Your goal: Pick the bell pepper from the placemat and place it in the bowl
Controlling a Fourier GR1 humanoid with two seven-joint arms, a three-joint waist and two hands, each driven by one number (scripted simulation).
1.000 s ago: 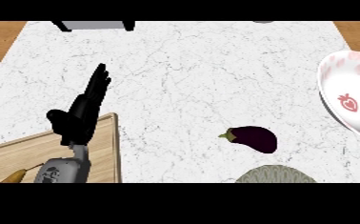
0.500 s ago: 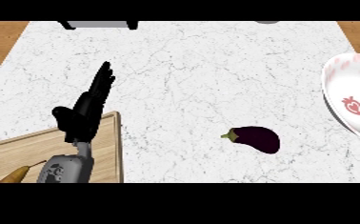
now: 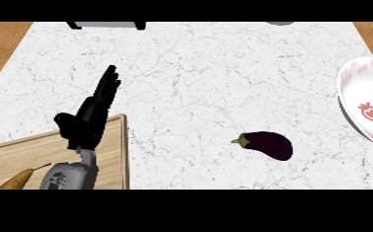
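A dark purple eggplant (image 3: 268,144) with a green stem lies on its side on the white marble counter (image 3: 197,68), stem end pointing left. It looks like an eggplant rather than a bell pepper, and it sits on bare stone. To its right, well apart, a white bowl (image 3: 355,100) with red markings is cut off by the right edge, so only part of its rim and inside show. The eggplant touches neither the bowl nor a hand.

Over on the left, the left hand (image 3: 89,120) shows above a wooden board (image 3: 116,152) at the lower left corner. Its fingers are straight and held together, pointing up and away, the thumb out to the side; it holds nothing. A small orange thing (image 3: 16,180) pokes in at the board's bottom left, too cropped to name. At the far edge a dark-framed grey object (image 3: 105,25) sits partly out of view.
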